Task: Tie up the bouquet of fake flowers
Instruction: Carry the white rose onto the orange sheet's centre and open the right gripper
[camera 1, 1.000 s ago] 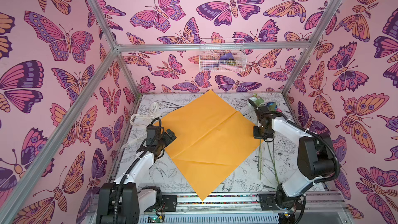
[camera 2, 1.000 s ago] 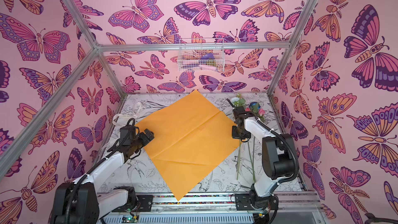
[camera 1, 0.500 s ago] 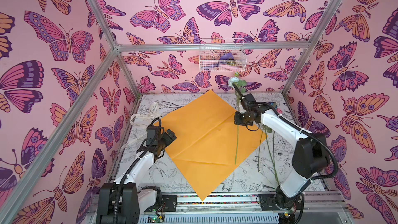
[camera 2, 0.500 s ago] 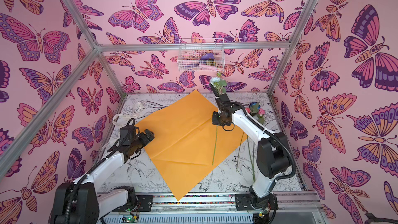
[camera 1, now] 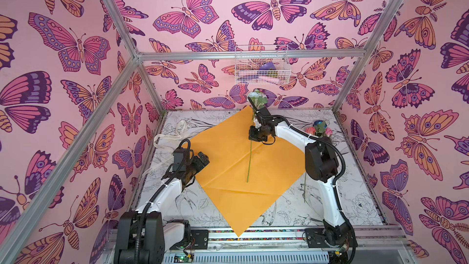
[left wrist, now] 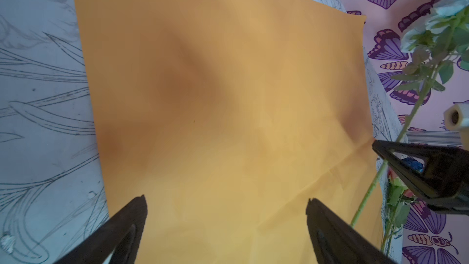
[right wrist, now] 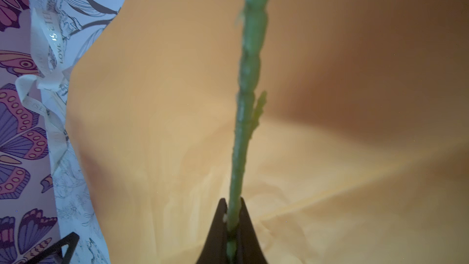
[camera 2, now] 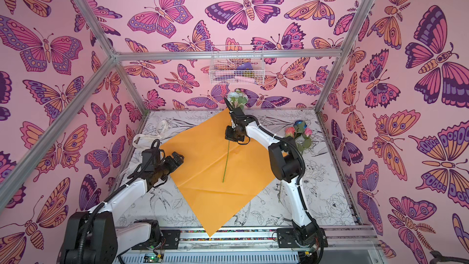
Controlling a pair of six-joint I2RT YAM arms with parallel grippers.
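The right gripper (right wrist: 232, 201) is clamped tight on the green stem (right wrist: 247, 92) of a white rose (camera 1: 255, 96); in the right wrist view the two dark fingertips pinch the stem with no gap showing. In both top views this gripper sits just below the centre of the frame, over the upper part of the orange paper sheet (camera 1: 228, 173). The rose head stands above it, near the sheet's top corner and against the butterfly-patterned back wall. From the grip the stem runs down the frame to about the middle of the sheet (whether its lower end touches the paper cannot be told).

The left gripper (left wrist: 225, 199) has its jaws spread wide and holds nothing. In a top view it is at centre left, at the left edge of the sheet; the left wrist view shows both fingers (left wrist: 132, 214) over the paper, and contact with it cannot be judged.

The rest of the flowers, pink and blue roses (camera 1: 318, 130), lie on the sketch-printed table (camera 1: 355, 199) at right of centre, off the sheet and behind the right arm's elbow, well apart from both grippers. The cream ribbon (camera 1: 172, 135) lies loose on the table to the upper left of the left gripper.
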